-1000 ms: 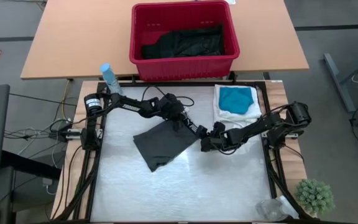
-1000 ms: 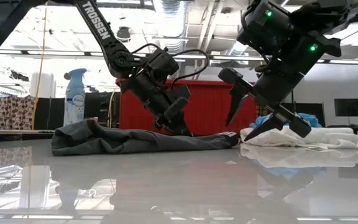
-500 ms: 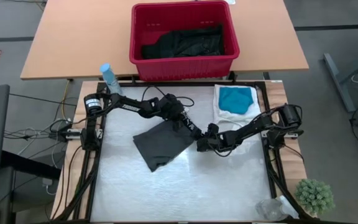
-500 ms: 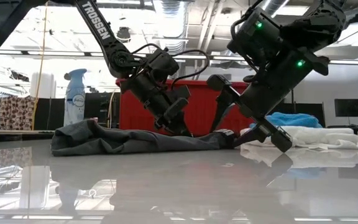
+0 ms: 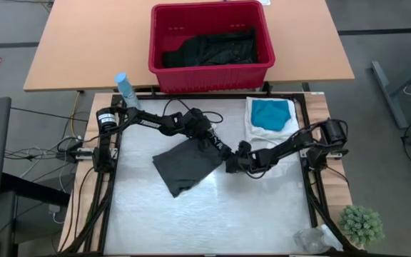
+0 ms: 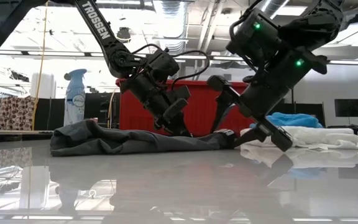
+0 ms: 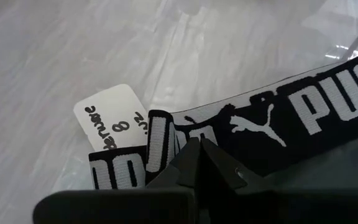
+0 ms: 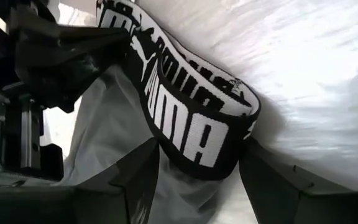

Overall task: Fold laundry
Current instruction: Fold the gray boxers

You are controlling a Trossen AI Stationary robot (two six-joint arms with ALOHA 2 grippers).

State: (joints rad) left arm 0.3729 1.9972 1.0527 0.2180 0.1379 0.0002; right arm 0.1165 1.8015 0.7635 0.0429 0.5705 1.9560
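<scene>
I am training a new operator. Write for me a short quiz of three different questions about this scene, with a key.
1. True or false: the left pincer is shut on the waistband of the dark grey garment.
2. Where does the teal garment lie?
A. In the red basket
B. On the white garment
C. Under the left arm
3. Fill in: the right pincer stands ____ around the waistband.

Key: 1 true; 2 B; 3 open

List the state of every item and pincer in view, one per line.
Dark grey garment: partly folded, waistband pinched.
Left pincer: shut on the waistband.
Right pincer: open, straddling the waistband.
Teal garment: folded on white garment.
Red basket: holds black clothes.
</scene>
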